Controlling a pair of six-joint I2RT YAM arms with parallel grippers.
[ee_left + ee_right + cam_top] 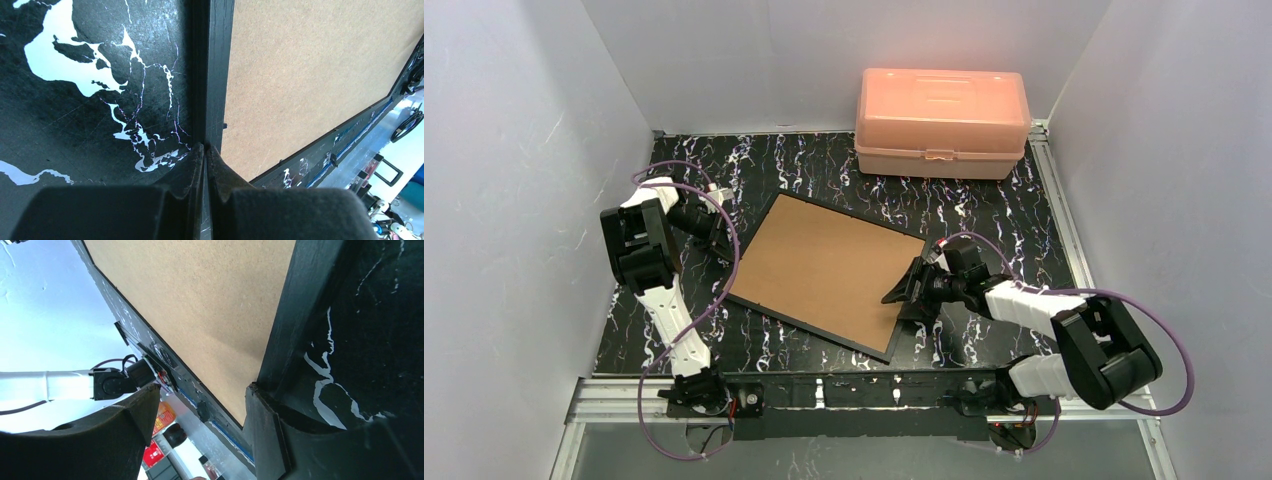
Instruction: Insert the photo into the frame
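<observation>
The frame (824,268) lies face down in the middle of the black marbled table, brown fibreboard back up, thin black rim around it. The photo is out of view. My left gripper (722,240) is shut with nothing between its fingers; in the left wrist view its tips (206,147) meet right at the frame's black left rim (215,75). My right gripper (906,295) stands open at the frame's right edge near the front corner. In the right wrist view, one finger (262,430) sits against the black rim (295,315), and the other finger (135,420) hangs out over the board side (200,305).
A pink plastic box (942,120) stands shut at the back right of the table. White walls close in the left, right and back sides. An aluminium rail (874,395) runs along the near edge between the arm bases.
</observation>
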